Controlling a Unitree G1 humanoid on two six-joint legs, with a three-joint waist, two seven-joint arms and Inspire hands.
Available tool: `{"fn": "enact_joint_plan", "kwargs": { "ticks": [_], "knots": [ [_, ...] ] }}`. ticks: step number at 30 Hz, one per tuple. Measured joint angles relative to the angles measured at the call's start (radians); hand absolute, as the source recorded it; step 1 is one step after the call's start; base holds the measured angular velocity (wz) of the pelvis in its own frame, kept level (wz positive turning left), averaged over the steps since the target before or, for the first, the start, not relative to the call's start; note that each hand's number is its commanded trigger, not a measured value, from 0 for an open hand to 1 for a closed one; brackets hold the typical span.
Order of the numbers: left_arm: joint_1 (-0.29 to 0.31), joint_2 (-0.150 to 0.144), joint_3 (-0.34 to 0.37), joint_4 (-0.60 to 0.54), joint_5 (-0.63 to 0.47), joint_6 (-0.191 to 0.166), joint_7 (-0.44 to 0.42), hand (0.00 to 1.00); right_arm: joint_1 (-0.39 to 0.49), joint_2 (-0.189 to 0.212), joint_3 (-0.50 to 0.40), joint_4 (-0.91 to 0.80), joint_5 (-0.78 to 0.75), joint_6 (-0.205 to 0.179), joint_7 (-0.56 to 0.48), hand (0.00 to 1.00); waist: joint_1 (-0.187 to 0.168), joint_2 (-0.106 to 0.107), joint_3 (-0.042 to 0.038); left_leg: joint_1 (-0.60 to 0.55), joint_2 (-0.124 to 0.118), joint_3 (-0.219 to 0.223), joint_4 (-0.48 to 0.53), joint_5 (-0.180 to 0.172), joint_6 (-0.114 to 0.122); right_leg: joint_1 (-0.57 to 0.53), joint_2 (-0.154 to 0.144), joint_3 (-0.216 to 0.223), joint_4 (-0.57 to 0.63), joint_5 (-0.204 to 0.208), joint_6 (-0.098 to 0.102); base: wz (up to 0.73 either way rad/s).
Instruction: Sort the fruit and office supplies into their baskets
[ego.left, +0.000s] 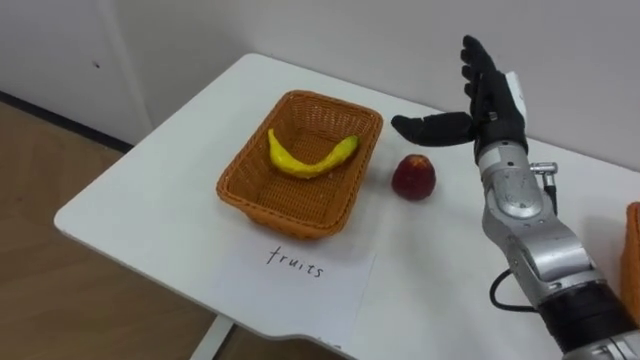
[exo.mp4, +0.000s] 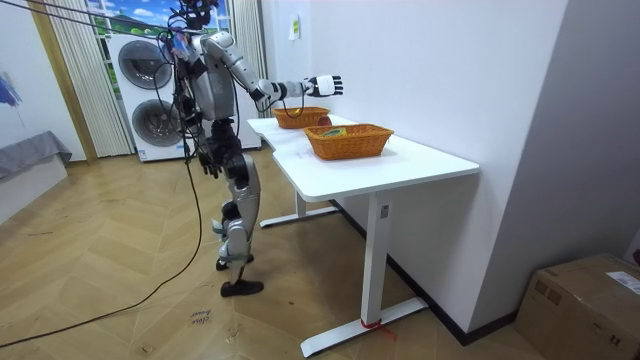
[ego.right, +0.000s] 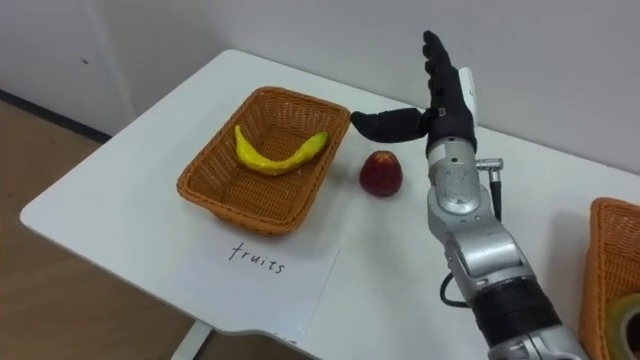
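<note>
The right hand, upper right, is spread wide and empty. The apple lies just lower left of it.

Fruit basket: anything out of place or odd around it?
Only the apple: it sits on the table just right of the basket, not inside, while the banana lies in it. The right hand hovers open just beyond the apple, apart from it. Nothing looks spilled or damaged.
</note>
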Motion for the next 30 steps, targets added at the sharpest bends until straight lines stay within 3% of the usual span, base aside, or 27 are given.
{"fn": "enact_joint_plan", "kwargs": {
  "ticks": [7, 13, 30],
  "knots": [
    [0.002, 0.001, 0.000, 0.002, 0.000, 0.000, -0.026, 0.00, 0.025, 0.000, 0.000, 0.035, 0.000, -0.015, 0.007, 0.00, -0.014, -0.015, 0.0026, 0.001, -0.007, -0.018, 0.000, 0.000, 0.001, 0.013, -0.001, -0.015, -0.013, -0.002, 0.004, 0.07],
    [0.003, 0.000, -0.001, 0.003, 0.000, 0.000, -0.039, 0.00, 0.063, 0.000, 0.000, 0.036, 0.000, -0.015, 0.015, 0.00, -0.015, -0.006, 0.0083, 0.000, -0.007, -0.023, 0.000, 0.000, 0.001, 0.016, -0.002, -0.019, -0.014, -0.003, 0.004, 0.03],
    [0.007, -0.013, -0.001, 0.015, -0.001, 0.003, -0.052, 0.00, 0.081, 0.000, 0.000, 0.106, -0.005, -0.014, 0.036, 0.00, -0.013, 0.010, 0.0033, 0.001, -0.009, -0.024, 0.001, 0.000, 0.001, 0.018, -0.003, -0.018, -0.013, -0.003, 0.005, 0.00]
  ]
}}
